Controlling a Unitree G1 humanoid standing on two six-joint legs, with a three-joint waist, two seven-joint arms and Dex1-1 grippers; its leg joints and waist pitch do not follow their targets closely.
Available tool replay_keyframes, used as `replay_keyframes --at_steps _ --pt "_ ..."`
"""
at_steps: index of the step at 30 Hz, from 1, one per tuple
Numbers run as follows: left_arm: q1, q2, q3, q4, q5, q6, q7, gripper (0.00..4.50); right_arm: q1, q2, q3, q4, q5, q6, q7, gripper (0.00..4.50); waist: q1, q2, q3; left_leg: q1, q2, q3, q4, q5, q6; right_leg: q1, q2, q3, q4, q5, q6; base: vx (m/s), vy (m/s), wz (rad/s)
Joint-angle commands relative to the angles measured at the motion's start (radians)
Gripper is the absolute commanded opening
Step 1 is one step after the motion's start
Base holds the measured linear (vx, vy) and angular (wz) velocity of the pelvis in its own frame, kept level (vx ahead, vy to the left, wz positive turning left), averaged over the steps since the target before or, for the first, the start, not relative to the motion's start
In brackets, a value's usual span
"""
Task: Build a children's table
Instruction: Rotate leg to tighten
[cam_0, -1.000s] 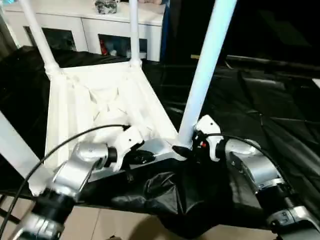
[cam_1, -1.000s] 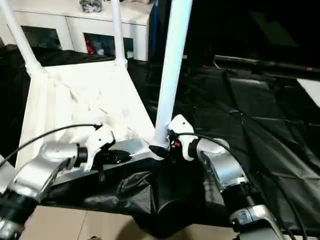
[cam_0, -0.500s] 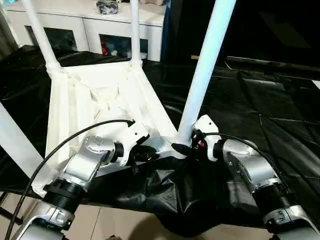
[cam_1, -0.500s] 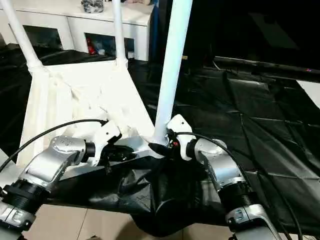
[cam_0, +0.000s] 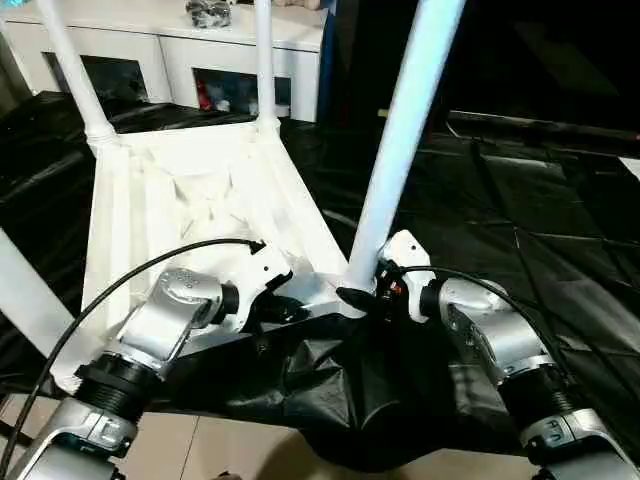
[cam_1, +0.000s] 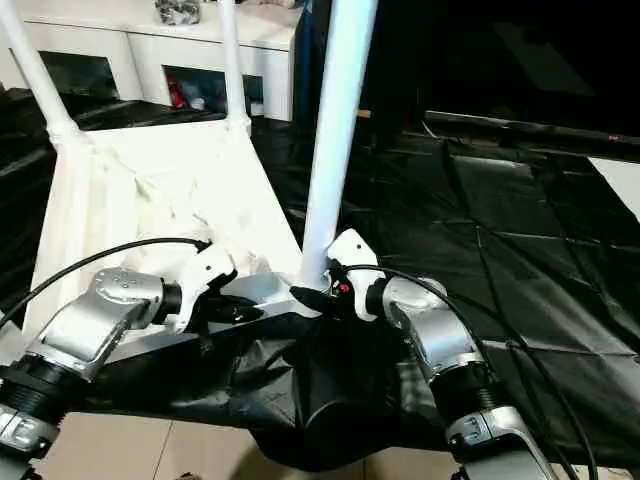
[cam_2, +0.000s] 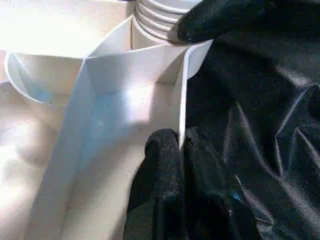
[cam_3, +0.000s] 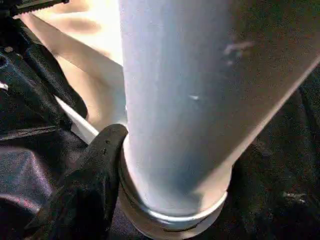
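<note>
The children's table lies upside down on black sheeting, its ribbed white underside (cam_0: 200, 190) facing up. Legs stand in the far sockets (cam_0: 70, 70) (cam_0: 264, 60), and another leg (cam_0: 25, 290) rises at the near left. The thick near-right leg (cam_0: 405, 130) stands in its corner socket. My right gripper (cam_0: 360, 297) is closed around that leg's base, one black finger (cam_3: 95, 170) pressed against the collar and the other hidden behind the leg. My left gripper (cam_2: 181, 150) is shut on the top's thin near rim beside that corner.
A white cabinet (cam_0: 150, 40) with glass doors stands behind the table. Crumpled black sheeting (cam_0: 520, 200) covers the surface to the right and hangs over its near edge above the tiled floor (cam_0: 230, 450). My left arm's black cable (cam_0: 130, 285) arcs over the top.
The view has shifted slightly. Both grippers stay at the near-right corner, the left on the rim and the right at the leg's base; the leg stays upright.
</note>
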Motion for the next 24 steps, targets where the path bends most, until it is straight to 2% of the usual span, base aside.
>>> replay_keyframes --at_steps 1,3,5,6,8,10,11,13,14,15,17,21,22,24 --pt "0.017 0.021 -0.006 0.035 0.021 0.032 0.009 0.00 -0.017 0.005 0.002 0.021 -0.006 -0.005 -0.007 2.76 0.005 0.016 -0.048 0.003 0.023 -0.015 -0.079 -0.346 -0.009 0.034 -0.072 0.053 -0.112 -0.462 -0.118 0.000 0.000 0.00" --pt "0.021 0.019 0.009 0.035 0.008 0.042 0.020 0.00 -0.017 0.011 -0.001 0.023 -0.005 -0.008 -0.014 2.76 0.002 0.019 -0.048 0.003 0.023 -0.015 -0.080 -0.353 -0.012 0.035 -0.071 0.053 -0.112 -0.456 -0.123 0.000 0.000 0.00" --pt "0.021 0.007 0.028 0.039 -0.005 0.048 0.040 0.00 -0.016 0.017 -0.006 0.026 -0.006 -0.010 -0.029 2.76 -0.001 0.018 -0.048 0.003 0.022 -0.015 -0.079 -0.358 -0.013 0.035 -0.071 0.052 -0.111 -0.458 -0.127 0.000 0.000 0.00" --pt "0.016 -0.025 0.064 0.056 -0.017 0.046 0.094 0.00 -0.017 0.033 -0.013 0.045 -0.014 -0.018 -0.074 2.76 -0.006 0.025 -0.047 0.004 0.022 -0.015 -0.079 -0.370 -0.017 0.035 -0.069 0.051 -0.113 -0.452 -0.133 0.000 0.000 0.00" --pt "0.012 -0.040 0.077 0.063 -0.021 0.052 0.117 0.00 -0.019 0.044 -0.019 0.058 -0.020 -0.023 -0.104 2.76 -0.008 0.025 -0.048 0.004 0.020 -0.016 -0.078 -0.365 -0.016 0.036 -0.070 0.050 -0.114 -0.467 -0.132 0.000 0.000 0.00" --pt "0.002 -0.074 0.094 0.078 -0.019 0.053 0.172 0.00 -0.028 0.078 -0.037 0.098 -0.034 -0.024 -0.197 2.76 -0.009 0.028 -0.046 0.002 0.019 -0.016 -0.079 -0.362 -0.015 0.035 -0.070 0.048 -0.117 -0.485 -0.125 0.000 0.000 0.00" --pt "-0.003 -0.090 0.099 0.086 -0.018 0.054 0.195 0.00 -0.033 0.094 -0.045 0.117 -0.042 -0.022 -0.242 2.76 -0.013 0.024 -0.046 0.002 0.019 -0.015 -0.077 -0.358 -0.015 0.034 -0.070 0.049 -0.117 -0.489 -0.125 0.000 0.000 0.00" --pt "-0.033 -0.156 0.113 0.120 -0.006 0.044 0.289 0.00 -0.056 0.171 -0.068 0.193 -0.063 -0.013 -0.420 2.76 -0.014 0.026 -0.049 0.002 0.018 -0.017 -0.079 -0.340 -0.017 0.037 -0.070 0.047 -0.115 -0.483 -0.119 0.000 0.000 0.00" --pt "-0.033 -0.156 0.113 0.120 -0.006 0.044 0.289 0.00 -0.056 0.171 -0.068 0.193 -0.063 -0.013 -0.420 2.75 -0.016 0.027 -0.048 0.001 0.018 -0.015 -0.080 -0.337 -0.016 0.035 -0.070 0.049 -0.117 -0.482 -0.119 0.000 0.000 0.00" --pt "-0.057 -0.207 0.109 0.147 0.003 0.031 0.345 0.00 -0.080 0.240 -0.079 0.253 -0.068 -0.022 -0.532 2.75 -0.018 0.028 -0.049 0.004 0.017 -0.014 -0.079 -0.340 -0.018 0.032 -0.071 0.049 -0.118 -0.486 -0.119 0.000 0.000 0.00" --pt "-0.073 -0.244 0.099 0.162 0.011 0.020 0.373 0.00 -0.100 0.298 -0.073 0.289 -0.070 -0.035 -0.581 2.75 -0.018 0.030 -0.051 0.005 0.017 -0.015 -0.080 -0.338 -0.020 0.031 -0.071 0.050 -0.117 -0.464 -0.120 0.000 0.000 0.00" --pt "-0.084 -0.272 0.086 0.164 0.015 -0.007 0.377 0.00 -0.117 0.336 -0.047 0.291 -0.066 -0.061 -0.531 2.75 -0.012 0.029 -0.055 0.000 0.018 -0.011 -0.082 -0.311 -0.002 0.038 -0.069 0.053 -0.110 -0.384 -0.121 0.000 0.000 0.00" --pt "-0.084 -0.272 0.083 0.163 0.016 -0.013 0.375 0.00 -0.118 0.336 -0.045 0.288 -0.066 -0.069 -0.524 3.10 -0.010 0.029 -0.057 0.000 0.017 -0.009 -0.081 -0.299 0.002 0.039 -0.071 0.054 -0.110 -0.371 -0.122 0.000 0.000 0.00" --pt "-0.070 -0.257 0.077 0.143 0.010 -0.034 0.336 0.00 -0.119 0.317 -0.056 0.271 -0.057 -0.077 -0.494 3.45 -0.007 0.023 -0.056 -0.004 0.015 -0.007 -0.081 -0.278 0.010 0.042 -0.071 0.054 -0.110 -0.370 -0.118 0.000 0.000 0.00"
